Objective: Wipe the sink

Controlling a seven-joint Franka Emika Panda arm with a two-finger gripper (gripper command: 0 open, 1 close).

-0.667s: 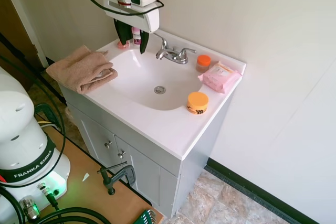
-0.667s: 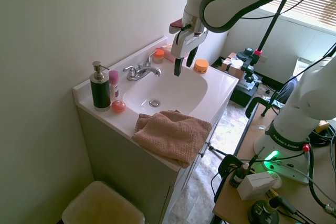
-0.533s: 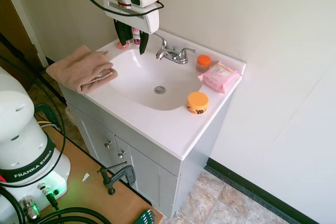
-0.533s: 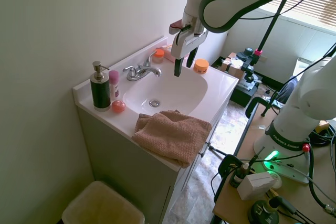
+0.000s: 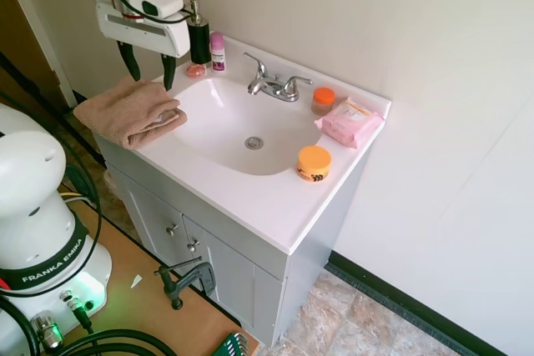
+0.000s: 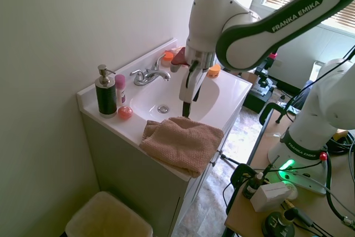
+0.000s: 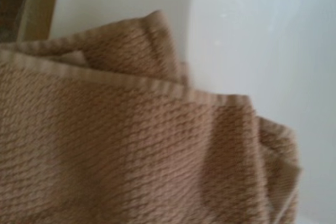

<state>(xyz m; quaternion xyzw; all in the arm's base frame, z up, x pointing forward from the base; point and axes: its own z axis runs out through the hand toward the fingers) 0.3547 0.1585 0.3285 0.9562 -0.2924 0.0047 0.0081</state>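
Above the towel [image 5: 129, 112], at the sink's [image 5: 238, 122] left edge, the tool [image 5: 148, 67] is held with its fingers spread wide and nothing between them. The towel is draped over the worktop [image 5: 275, 206] corner, beside the basin. Behind the faucet [image 5: 274, 85] side, a soap bottle [image 5: 198, 39] is seen.

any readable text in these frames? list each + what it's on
"FRANKA EMIKA": on the dark band round the white robot base.
"FRANKA EMIKA": on the dark band along the white robot arm; also on the same white base, small.
Pink wipes pack, orange-lidded jar, pink bottle: print too small to read.
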